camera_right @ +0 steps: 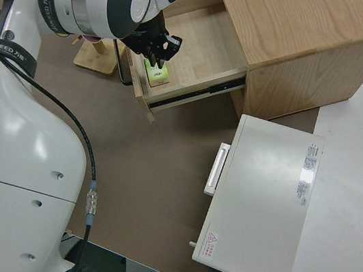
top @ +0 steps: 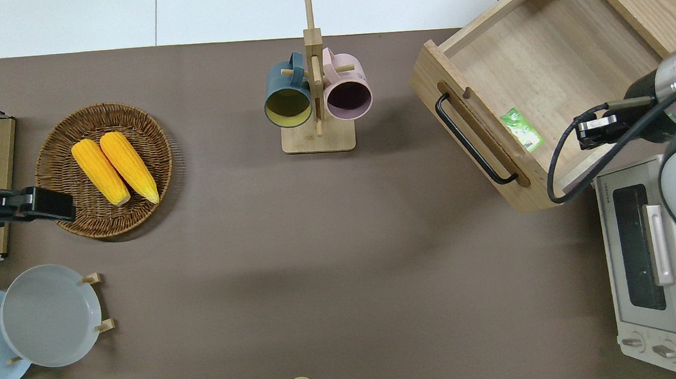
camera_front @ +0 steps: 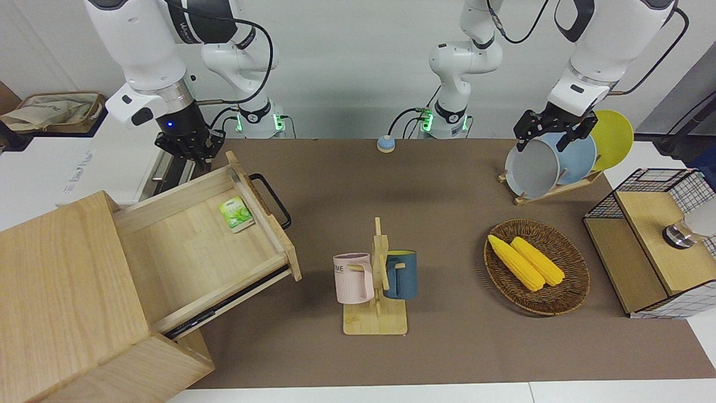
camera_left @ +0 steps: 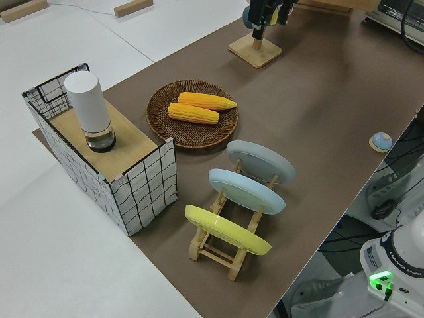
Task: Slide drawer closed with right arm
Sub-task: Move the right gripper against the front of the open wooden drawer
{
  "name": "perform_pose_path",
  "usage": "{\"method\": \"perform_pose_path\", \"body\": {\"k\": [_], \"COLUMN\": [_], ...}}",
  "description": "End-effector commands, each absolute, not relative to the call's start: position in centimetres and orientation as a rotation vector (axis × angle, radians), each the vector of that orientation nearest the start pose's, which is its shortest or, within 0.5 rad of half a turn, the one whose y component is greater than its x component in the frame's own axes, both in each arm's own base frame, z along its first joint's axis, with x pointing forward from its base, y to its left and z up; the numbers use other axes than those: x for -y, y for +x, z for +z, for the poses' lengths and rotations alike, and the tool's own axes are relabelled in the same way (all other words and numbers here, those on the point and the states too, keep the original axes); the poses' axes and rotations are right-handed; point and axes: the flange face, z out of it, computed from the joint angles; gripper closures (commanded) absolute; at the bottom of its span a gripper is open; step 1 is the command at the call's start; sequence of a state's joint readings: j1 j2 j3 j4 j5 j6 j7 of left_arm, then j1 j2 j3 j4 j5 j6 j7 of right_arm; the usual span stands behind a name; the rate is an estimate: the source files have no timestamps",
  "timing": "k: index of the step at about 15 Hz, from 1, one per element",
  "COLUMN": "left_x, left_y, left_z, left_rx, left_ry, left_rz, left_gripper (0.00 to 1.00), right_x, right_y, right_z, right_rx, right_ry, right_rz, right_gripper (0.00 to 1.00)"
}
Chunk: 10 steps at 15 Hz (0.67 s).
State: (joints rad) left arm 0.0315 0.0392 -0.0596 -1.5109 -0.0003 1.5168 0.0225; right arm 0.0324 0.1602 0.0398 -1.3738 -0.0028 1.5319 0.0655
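Front view first: the wide shallow light-wood drawer [camera_front: 207, 246] with its black metal bar handle [camera_front: 272, 199] stands pulled well out of the big pale wooden box [camera_front: 67, 291] at the right arm's end of the brown table [camera_front: 347, 358]. A small green packet [camera_front: 236, 214] lies inside it, close to the drawer front. The black right gripper [camera_front: 187, 146], under a blue wrist light, hangs by the drawer's corner nearest the robots; whether its fingers are apart or together I cannot tell. The left arm is parked.

Overhead view: the right gripper [top: 598, 129] is over the drawer's [top: 549, 62] inner floor near the side wall nearest the robots, beside the packet [top: 522, 130]. The white toaster oven [top: 652, 262] sits at the table's corner nearest the robots.

Left side view: only the parked left gripper [camera_left: 268, 10] shows, its fingers unreadable.

Right side view: the right gripper [camera_right: 156, 44] hangs above the packet [camera_right: 157, 73], not touching the handle.
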Motion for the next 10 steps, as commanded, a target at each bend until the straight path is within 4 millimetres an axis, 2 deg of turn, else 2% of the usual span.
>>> {"method": "perform_pose_path", "body": {"k": [1,5,9,10], "left_x": [1.4,1.4,1.4,1.4], "left_y": [56.3,56.3,56.3,56.3], "left_z": [63.0,63.0,62.9,62.9], "left_rx": [-0.097,-0.097,-0.097,-0.097], "left_ry": [-3.126,-3.126,-3.126,-3.126], "left_rz": [0.060,0.060,0.062,0.062], "left_gripper": [0.01,0.01,0.01,0.01], "right_x": [-3.8,-4.3,-5.1,-5.8], "right_y": [59.5,57.8,56.3,56.0], "right_z": [62.4,65.2,66.6,67.0], "right_rx": [0.061,0.082,0.083,0.070], "right_ry": [-3.152,-3.156,-3.161,-3.161], "right_rz": [-0.001,-0.057,-0.041,-0.049], "right_gripper": [1.000,1.000,1.000,1.000]}}
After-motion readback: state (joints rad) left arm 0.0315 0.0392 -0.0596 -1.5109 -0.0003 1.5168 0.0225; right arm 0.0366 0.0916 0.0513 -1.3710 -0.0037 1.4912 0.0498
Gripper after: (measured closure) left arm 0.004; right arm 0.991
